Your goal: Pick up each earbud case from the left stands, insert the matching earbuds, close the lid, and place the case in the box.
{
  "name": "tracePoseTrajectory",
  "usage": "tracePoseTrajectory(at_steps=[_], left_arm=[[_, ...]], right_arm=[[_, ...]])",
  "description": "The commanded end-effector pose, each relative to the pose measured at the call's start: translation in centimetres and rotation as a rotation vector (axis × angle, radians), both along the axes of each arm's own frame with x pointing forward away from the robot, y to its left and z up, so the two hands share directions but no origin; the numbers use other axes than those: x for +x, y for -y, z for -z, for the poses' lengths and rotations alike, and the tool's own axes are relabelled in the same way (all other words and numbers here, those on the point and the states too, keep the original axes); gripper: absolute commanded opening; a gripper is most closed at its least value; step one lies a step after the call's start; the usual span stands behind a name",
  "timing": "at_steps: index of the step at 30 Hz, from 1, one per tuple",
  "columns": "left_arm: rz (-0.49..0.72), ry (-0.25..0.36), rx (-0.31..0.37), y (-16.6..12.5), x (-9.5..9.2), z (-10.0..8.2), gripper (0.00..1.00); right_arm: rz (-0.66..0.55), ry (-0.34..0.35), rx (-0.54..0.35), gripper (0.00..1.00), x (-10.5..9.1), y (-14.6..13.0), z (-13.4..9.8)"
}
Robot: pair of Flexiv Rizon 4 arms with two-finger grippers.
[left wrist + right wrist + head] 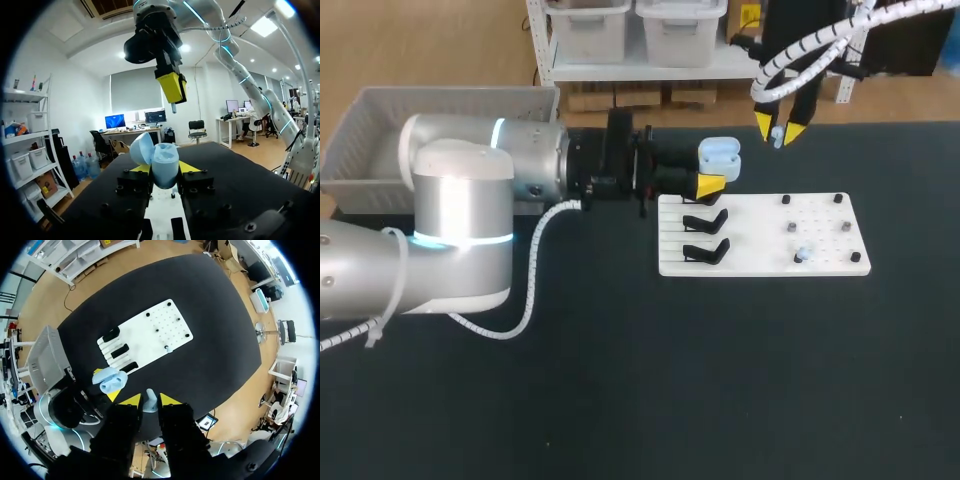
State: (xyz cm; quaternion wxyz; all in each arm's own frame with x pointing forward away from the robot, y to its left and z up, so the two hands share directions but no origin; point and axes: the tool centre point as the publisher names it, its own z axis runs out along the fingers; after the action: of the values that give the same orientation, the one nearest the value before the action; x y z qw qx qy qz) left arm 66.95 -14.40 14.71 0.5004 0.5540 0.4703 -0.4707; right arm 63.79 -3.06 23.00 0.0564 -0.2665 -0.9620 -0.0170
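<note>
Left end effector [165,170] was clamped on the light-blue rounded plastic earbud case [164,167], one yellow finger on either side of the body, hinged lid [141,148] swung open. The case was held off the black counter [620,380], just past the far edge of the flat white pegboard [760,235], at the end with the black stands [705,235]

Right end effector [778,130] was nearly closed, pinching a small white earbud [150,401] that poked out past the tips

Key relation: the right end effector hung above the case and further from the left arm, not over its mouth. In the right wrist view the case [111,380] sat ahead of the fingers but offset toward the left arm, so out of line. The earbud's long axis ran along the fingers, pointing down. The case mouth looked to face up, though I couldn't see the sockets

My read: the right arm is the one to move, across toward the left arm and then straight down, while the left just holds

A second pale earbud [802,255] sat on the peg side of the board. The grey plastic box [380,120] was behind the left arm
</note>
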Motion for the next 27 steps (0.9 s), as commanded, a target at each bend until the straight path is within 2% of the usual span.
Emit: tracePoseTrajectory(at_steps=[1, 17, 21, 27], left_arm=[[-0.021, 0.004, -0.004, -0.1, -0.4, 0.0, 0.00], [-0.021, 0.004, -0.004, -0.1, -0.4, 0.0, 0.00], [-0.021, 0.004, -0.004, -0.1, -0.4, 0.0, 0.00], [-0.021, 0.004, -0.004, -0.1, -0.4, 0.0, 0.00]], right_arm=[[0.003, 0.009, 0.001, 0.00, -0.4, 0.1, 0.1], [0.003, 0.009, 0.001, 0.00, -0.4, 0.1, 0.1], [0.056, 0.012, 0.091, 0.00, 0.0, -1.6, -1.2], [0.098, 0.011, 0.107, 0.00, -0.3, -3.6, -2.0]])
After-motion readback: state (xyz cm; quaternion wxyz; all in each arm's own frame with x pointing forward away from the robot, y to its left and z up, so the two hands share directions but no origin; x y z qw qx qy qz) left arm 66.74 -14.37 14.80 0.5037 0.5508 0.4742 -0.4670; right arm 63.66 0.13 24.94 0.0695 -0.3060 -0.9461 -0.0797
